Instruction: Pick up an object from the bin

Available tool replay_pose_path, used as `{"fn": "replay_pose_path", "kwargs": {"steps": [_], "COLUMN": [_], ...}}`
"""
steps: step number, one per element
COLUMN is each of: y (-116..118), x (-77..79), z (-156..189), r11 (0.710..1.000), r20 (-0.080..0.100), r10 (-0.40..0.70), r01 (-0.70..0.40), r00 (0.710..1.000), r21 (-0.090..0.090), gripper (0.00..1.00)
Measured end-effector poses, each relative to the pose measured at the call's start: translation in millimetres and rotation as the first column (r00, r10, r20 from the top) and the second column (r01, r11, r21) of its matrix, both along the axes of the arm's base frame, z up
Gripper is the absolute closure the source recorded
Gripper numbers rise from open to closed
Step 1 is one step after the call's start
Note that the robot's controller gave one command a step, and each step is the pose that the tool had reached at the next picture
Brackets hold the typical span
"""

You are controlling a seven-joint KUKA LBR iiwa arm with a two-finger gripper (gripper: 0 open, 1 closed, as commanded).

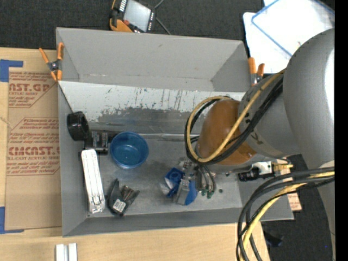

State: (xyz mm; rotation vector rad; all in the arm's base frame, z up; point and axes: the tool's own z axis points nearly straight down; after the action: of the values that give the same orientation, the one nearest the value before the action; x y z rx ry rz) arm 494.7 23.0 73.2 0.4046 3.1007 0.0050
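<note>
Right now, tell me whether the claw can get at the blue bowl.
Probably yes. The blue bowl sits uncovered on the bin floor, left of the claw. Only a small blue piece lies low beside the claw, and it likely wouldn't block the way.

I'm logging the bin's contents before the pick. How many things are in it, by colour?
Blue: 2, the round bowl and a plastic piece at the gripper.
Black: 2, the cylinder-headed tool and a small gadget.
White: 1, the long bar.
Total: 5.
</note>
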Motion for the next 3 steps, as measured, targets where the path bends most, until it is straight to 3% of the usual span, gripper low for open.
{"fn": "replay_pose_path", "kwargs": {"steps": [1,2,3], "y": [0.0,-0.1,0.0], "x": [0.0,-4.3,-3.4], "z": [0.0,13.2,54.3], "r11": [1.0,1.0,1.0], "r20": [0.0,-0.016,-0.011], "r10": [0.0,0.001,0.001], "r01": [0.0,-0.001,-0.001], "r00": [1.0,1.0,1.0], "r21": [0.0,0.0,0.0], "gripper": [1.0,1.0,1.0]}}
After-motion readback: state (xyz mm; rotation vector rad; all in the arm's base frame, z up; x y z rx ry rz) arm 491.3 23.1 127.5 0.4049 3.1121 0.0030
